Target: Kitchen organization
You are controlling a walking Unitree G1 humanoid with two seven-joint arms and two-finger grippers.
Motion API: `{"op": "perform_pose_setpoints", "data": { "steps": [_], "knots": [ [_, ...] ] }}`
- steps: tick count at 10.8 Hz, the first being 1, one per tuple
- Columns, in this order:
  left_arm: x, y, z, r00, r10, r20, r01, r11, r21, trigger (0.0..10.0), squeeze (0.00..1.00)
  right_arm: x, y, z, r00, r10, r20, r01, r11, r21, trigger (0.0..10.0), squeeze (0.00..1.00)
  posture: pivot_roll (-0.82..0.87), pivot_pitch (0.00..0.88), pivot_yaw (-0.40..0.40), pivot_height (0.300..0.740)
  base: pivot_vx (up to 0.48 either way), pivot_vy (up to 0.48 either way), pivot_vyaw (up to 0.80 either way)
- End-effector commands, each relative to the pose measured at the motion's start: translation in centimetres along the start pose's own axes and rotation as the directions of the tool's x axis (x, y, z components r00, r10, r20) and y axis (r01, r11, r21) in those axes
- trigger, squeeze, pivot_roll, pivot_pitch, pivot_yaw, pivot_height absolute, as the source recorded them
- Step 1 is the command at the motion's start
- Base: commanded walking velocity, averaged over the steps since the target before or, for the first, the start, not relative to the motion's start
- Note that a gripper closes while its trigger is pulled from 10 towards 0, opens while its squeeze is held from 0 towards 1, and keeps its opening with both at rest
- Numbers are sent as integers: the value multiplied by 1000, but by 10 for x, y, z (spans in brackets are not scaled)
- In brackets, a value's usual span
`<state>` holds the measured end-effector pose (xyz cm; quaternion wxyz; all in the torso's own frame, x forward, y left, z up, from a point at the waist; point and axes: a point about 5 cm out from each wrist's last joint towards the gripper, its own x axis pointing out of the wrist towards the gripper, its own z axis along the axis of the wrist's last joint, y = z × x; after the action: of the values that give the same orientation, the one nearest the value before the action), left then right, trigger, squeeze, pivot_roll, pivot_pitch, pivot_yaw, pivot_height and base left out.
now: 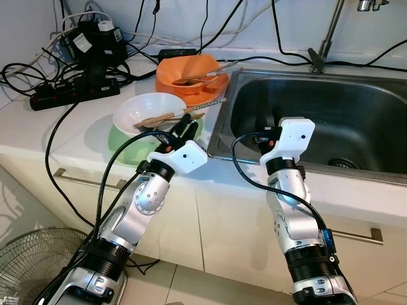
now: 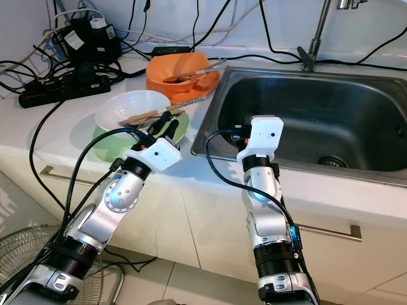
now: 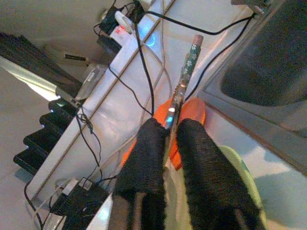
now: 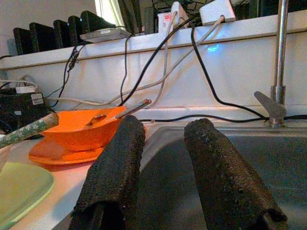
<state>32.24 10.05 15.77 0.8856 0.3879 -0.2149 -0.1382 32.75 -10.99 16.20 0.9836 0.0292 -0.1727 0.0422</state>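
- Through the left eye we see our left hand (image 1: 185,126) reaching over the rim of the white round bowl (image 1: 147,109), which sits on a pale green plate (image 1: 124,141) on the white bench (image 1: 76,130) just left of the stainless steel sink (image 1: 331,121). A pair of thin brown chopsticks (image 1: 166,117) lies across the white bowl, and the hand's tips are at them. Behind stands an orange bowl (image 1: 184,68) on an orange plate, holding more utensils.
- In the same view our right hand (image 1: 266,124) hangs over the sink's near left corner, touching nothing.
- The right eye shows the same layout; a black power strip (image 2: 60,89) and tangled cables crowd the back of the bench.
- The left wrist view shows our two black fingers (image 3: 144,163) pressed close together, pinching a slim stick with a green patterned end (image 3: 188,64) between their tips.
- The right wrist view shows our fingers (image 4: 117,167) spread apart with only the sink basin between them.
- We judge the chopsticks light, stiff and smooth, apt to swivel or slip in a tip pinch; a hold nearer mid-length would steady them. The bowls look breakable and may slide on their plates, so we would take them by the rim.
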Motion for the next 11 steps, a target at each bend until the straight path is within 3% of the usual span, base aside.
{"op": "perform_pose_setpoints", "data": {
  "steps": [1, 3, 5, 6, 7, 11],
  "knots": [
    [3, 1, 0, 1000, 2, 0, -2, 1000, 18, 2275, 0, -1, 2, 1, 1000, 1, 7, -1, 1000, 2, 10000, 0, 61, 0, 83, 740, 0, 0, 0],
    [4, 1, 0, 1000, 5, 2, -5, 1000, 19, 1098, 0, -1, 2, 0, 1000, 2, 7, -2, 1000, 2, 10000, 0, 62, 0, 82, 740, 0, 0, 0],
    [5, 5, 3, 1000, 22, 11, -22, 1000, 20, 941, 0, -1, 2, 0, 1000, 3, 7, -3, 1000, 3, 10000, 0, 63, 0, 81, 740, 0, 0, 0],
    [6, 9, 7, 999, 40, 30, -40, 999, 13, 4941, 0, 0, 2, 1, 1000, 5, 7, -5, 1000, 3, 10000, 0, 63, 0, 80, 740, 0, 0, 0],
    [7, 14, 12, 997, 63, 48, -63, 998, -7, 10000, 0, 0, 3, 0, 1000, 9, 6, -9, 1000, 4, 10000, 0, 64, 0, 78, 740, 0, 0, 0],
    [14, 36, 30, 986, 141, 84, -131, 984, -120, 10000, 0, 0, 3, 0, 1000, 21, 2, -21, 1000, 2, 10000, 0, 66, 0, 71, 740, 0, 0, 0]
  ]
}}
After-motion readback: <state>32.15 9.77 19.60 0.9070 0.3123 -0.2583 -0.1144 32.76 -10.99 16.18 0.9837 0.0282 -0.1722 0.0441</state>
